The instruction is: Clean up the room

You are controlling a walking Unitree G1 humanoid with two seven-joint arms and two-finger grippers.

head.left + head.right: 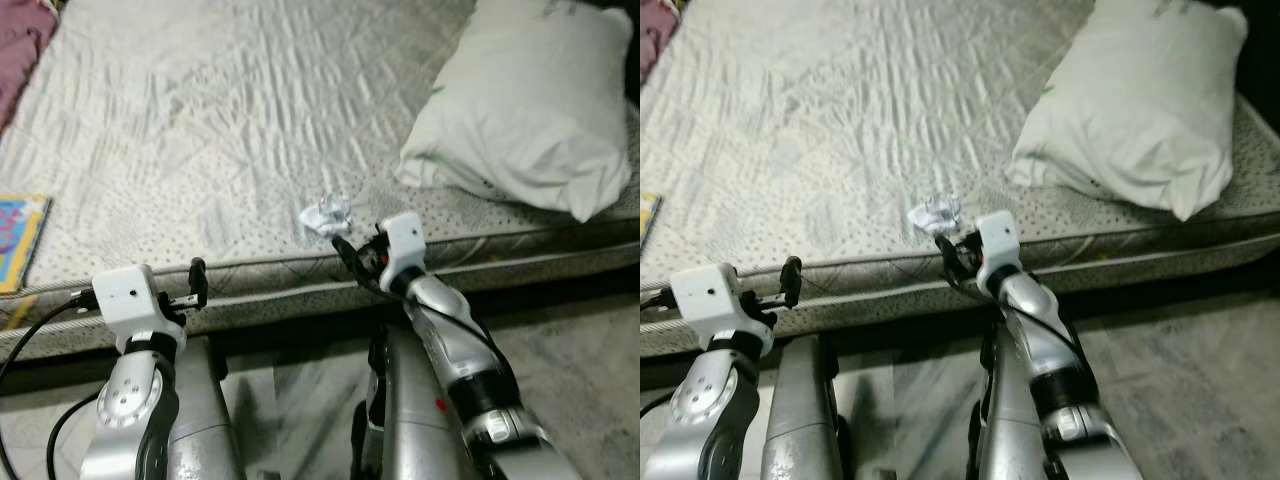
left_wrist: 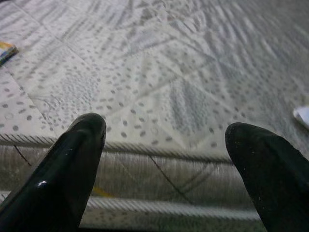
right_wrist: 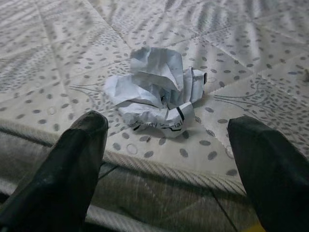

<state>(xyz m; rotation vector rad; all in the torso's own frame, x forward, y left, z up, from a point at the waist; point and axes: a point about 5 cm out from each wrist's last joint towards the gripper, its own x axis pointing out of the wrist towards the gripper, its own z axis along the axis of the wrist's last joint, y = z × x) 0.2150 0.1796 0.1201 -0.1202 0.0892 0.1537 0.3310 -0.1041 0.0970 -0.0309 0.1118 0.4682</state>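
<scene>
Crumpled paper ball sits on the mattress, near its front edge, well left of the white pillow. Right gripper is at the mattress edge just below the paper, not touching it; fingers spread wide, nothing between them. Right wrist view gives detail the head views lack: the paper is white with black printed marks on 1 fold, lying between and beyond the 2 black fingertips, on the dotted quilted fabric close to the piped seam. The wad is roughly round with no clear long axis or pointing direction, maybe slightly wider than tall in the wrist view.

Left gripper hangs at the mattress edge further left, fingers also wide apart and empty. Left wrist view shows its fingertips against the mattress side seam, a corner of something white at frame edge, cannot tell what.

Left eye view shows a colourful book on the mattress at far left and a maroon cloth in the upper left corner; right eye view catches only slivers of both. Grey floor below the bed.
</scene>
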